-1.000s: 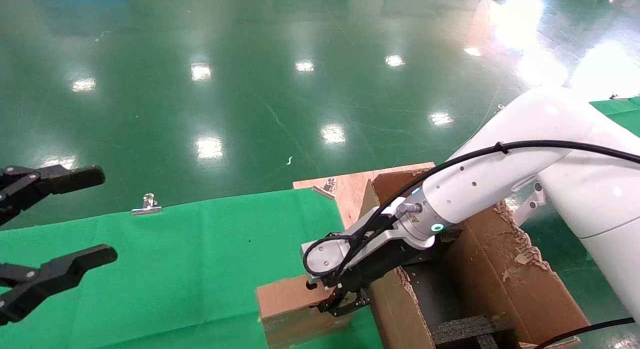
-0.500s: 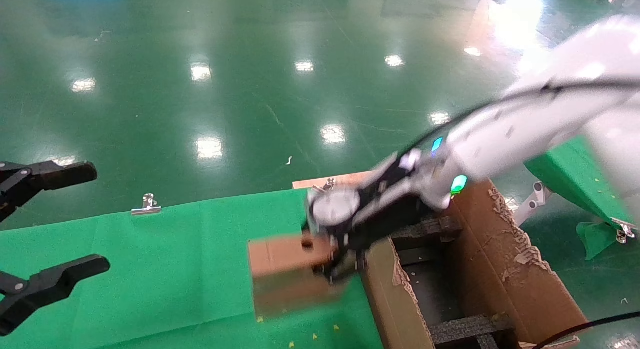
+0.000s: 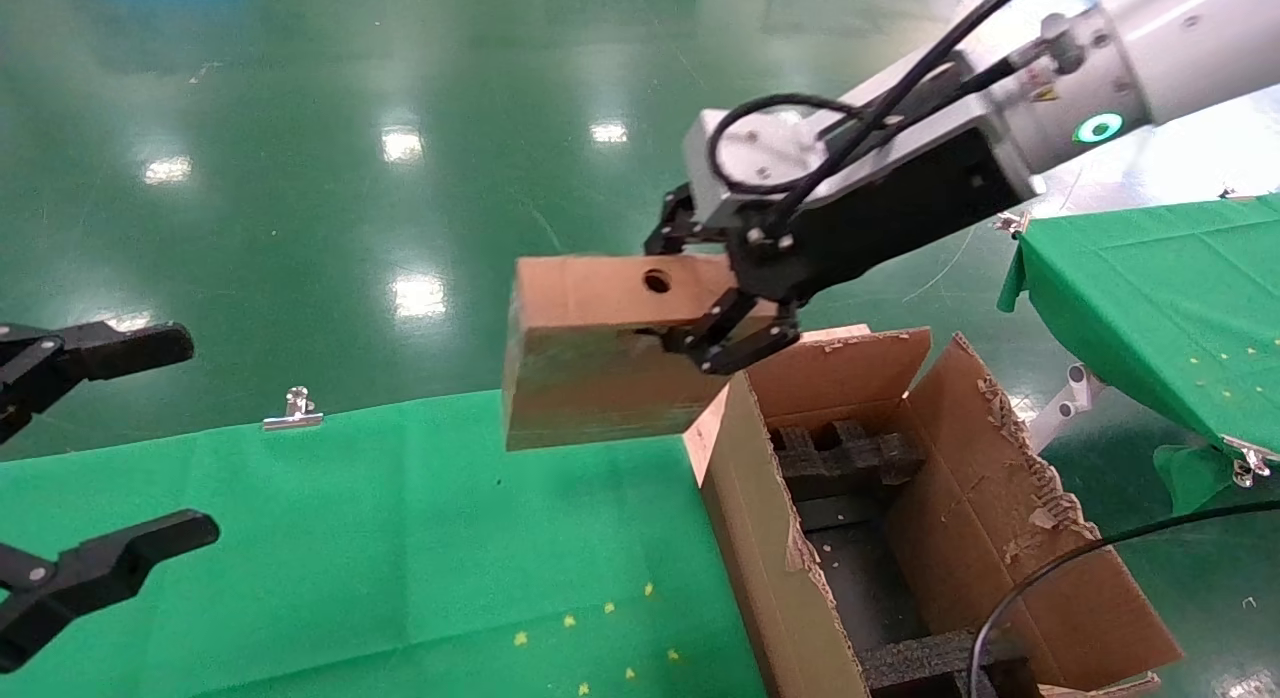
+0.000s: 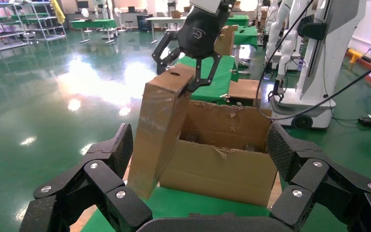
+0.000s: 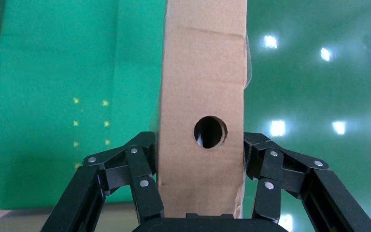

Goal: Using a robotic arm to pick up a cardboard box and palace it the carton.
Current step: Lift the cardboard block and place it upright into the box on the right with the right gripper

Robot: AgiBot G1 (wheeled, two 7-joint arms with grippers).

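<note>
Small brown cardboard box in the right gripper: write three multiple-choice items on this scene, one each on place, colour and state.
1. Where is the small brown cardboard box?
A. On the cloth
B. In the air beside the large brown corrugated carton
C. Inside the carton

2. What colour is the table cloth?
A. Green
B. Red
C. White

3. The right gripper is:
A. Open and empty
B. Shut on the box
C. Out of view

Key: B, the box hangs above the cloth; A, the cloth is green; B, its fingers clamp both sides.

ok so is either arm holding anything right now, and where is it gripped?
The right gripper holds the cardboard box in the air, jaws clamped across its narrow top face near the round hole. The left gripper is open and holds nothing.
</note>
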